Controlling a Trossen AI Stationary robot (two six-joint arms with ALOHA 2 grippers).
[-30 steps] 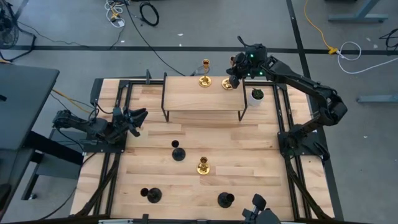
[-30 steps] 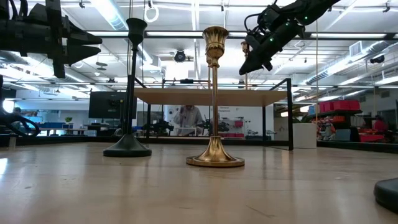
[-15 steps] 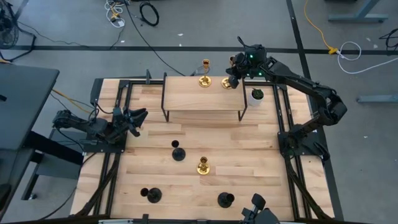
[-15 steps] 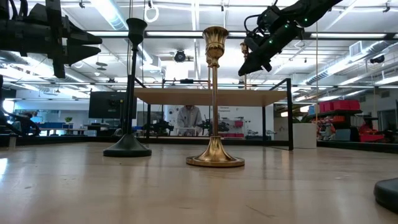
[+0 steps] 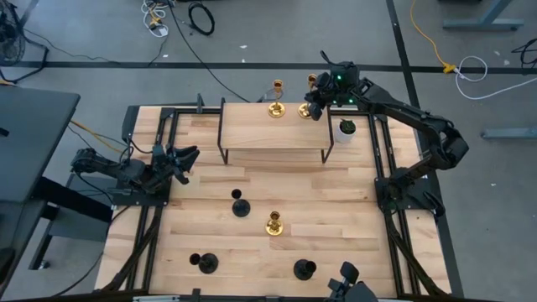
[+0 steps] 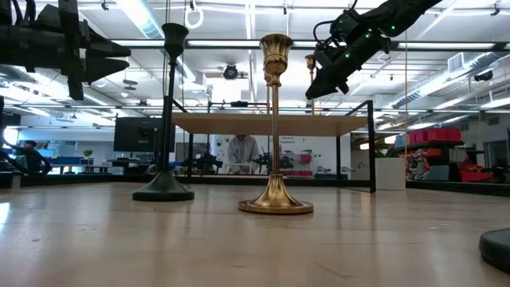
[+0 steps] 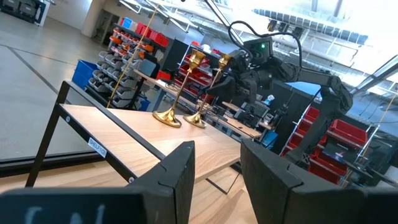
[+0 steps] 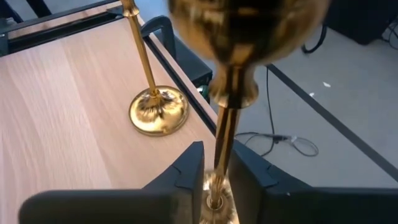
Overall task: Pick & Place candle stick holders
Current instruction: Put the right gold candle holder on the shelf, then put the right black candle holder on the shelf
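1. The wooden surface (image 5: 277, 189) is pale butcher-block in a dark metal frame, with a raised wooden shelf (image 5: 273, 134) on thin black legs at the far side.
2. My right arm reaches over the shelf's far right corner; over the last second its pincer (image 5: 316, 101) has drifted only slightly, and the gold holder it carries (image 5: 307, 109) now has its base on the shelf beside the first gold holder (image 5: 277, 107). I read that as placement nearly done, release under way.
3. In the right wrist view the fingers (image 8: 186, 171) are loosening around the thin polished stem.
4. My left pincer (image 5: 180, 159) waits at the left edge, fingers apart.
5. Still on the surface: one shiny gold holder (image 5: 274, 224) and three matte black holders (image 5: 241, 205), with round bases and slim stems.
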